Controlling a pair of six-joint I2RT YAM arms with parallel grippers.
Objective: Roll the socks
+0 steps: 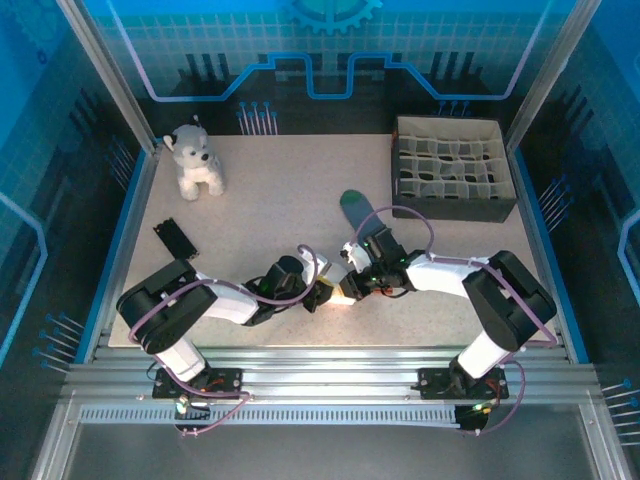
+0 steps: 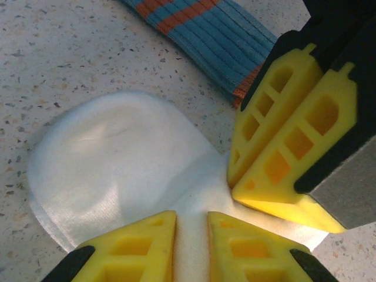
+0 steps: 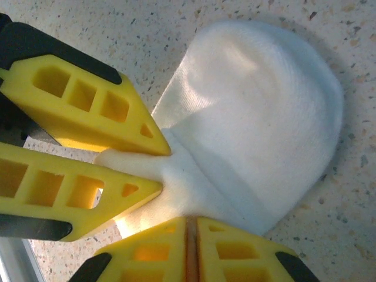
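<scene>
The white sock lies flat on the speckled table, toe end rounded. My left gripper is part open around a raised fold of its white fabric, and its fingers show that gap from the side. My right gripper has its jaws pressed together, tips at the sock's edge right beside the left one. From the left wrist it appears as a closed yellow pair resting on the sock. The teal sock, with orange stripes, lies just beyond.
A dark box with a white divider grid stands at the back right. A white-grey plush dog sits at the back left. A small black object lies near the left edge.
</scene>
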